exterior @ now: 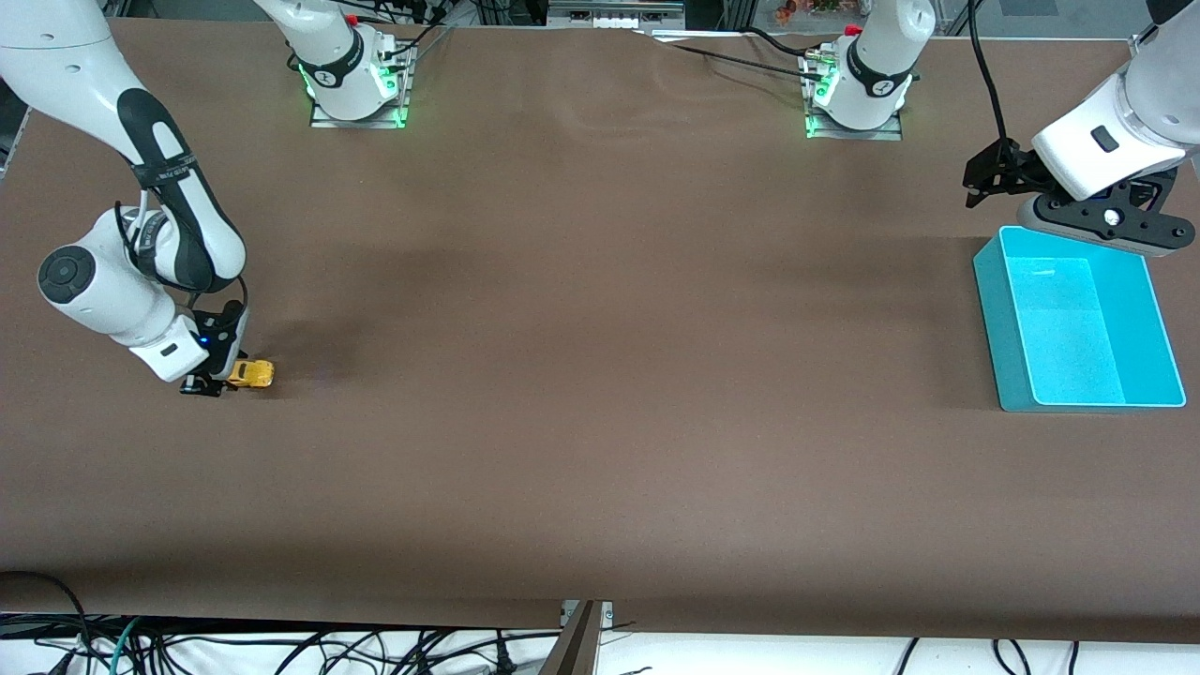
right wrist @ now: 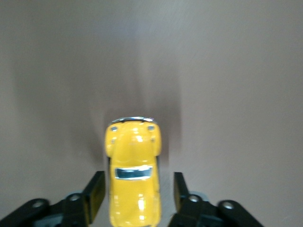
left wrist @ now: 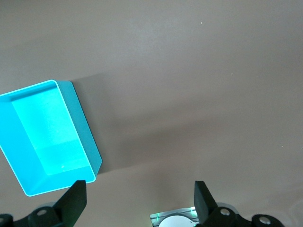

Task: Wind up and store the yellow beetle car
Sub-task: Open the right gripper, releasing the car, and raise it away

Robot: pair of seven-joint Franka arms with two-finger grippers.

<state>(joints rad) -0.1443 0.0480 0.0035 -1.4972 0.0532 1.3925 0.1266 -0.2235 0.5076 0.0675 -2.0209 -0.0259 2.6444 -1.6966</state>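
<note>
At the right arm's end of the counter (exterior: 600, 422), the yellow beetle car (exterior: 251, 373) is flanked by the right gripper (exterior: 217, 379), fingers (right wrist: 94, 196) parted with slight gaps, its long axis pointing away between them. The left gripper (exterior: 996, 176) is held spread over the teal bin (exterior: 1078, 401), waiting.

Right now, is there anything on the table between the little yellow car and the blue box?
No. In the front view, only bare brown table stretches between the yellow beetle car and the turquoise bin.
</note>
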